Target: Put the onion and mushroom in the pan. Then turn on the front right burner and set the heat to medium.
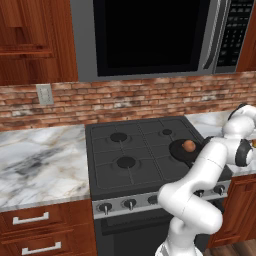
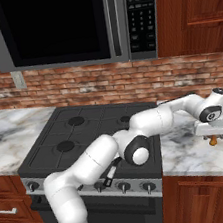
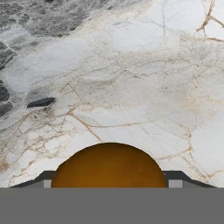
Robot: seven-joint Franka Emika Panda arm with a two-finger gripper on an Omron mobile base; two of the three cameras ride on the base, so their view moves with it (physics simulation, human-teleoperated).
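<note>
The round orange-brown onion lies in the small black pan on the stove's front right, and the pan covers the front right burner. In the right base view the pan's thin handle pokes out under my arm. My gripper points down over the marble counter right of the stove. Its two fingers press both sides of the mushroom, which rests on the counter. In the hand view the mushroom shows as a smooth brown dome that fills the gap of the gripper.
Knobs run along the stove's front panel. A microwave hangs above the stove, with a brick wall behind. Marble counter extends to the left, and the right counter around the mushroom is bare.
</note>
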